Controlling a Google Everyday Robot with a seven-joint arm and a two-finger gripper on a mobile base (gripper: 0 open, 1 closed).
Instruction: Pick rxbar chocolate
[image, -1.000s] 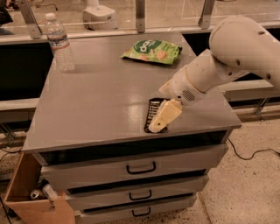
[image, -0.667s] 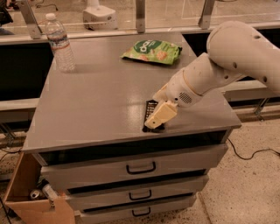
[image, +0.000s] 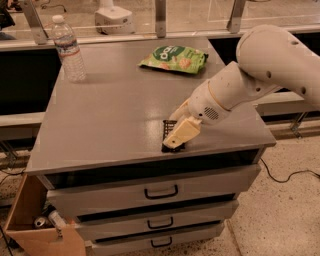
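Down over the rxbar chocolate (image: 168, 128) at the table's (image: 100, 125) front edge, the gripper (image: 173, 141) has dropped lower and now covers most of the wrapper. It is closing. The grasp looks imminent, and the bar is not yet lifted.

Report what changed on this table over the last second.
The hand has slid slightly toward the picture's left and the front edge of the table, settling lower over the rxbar chocolate and covering more of it. A grasp cannot be confirmed. The bar has shifted slightly the same way; the green snack bag and water bottle have not moved.
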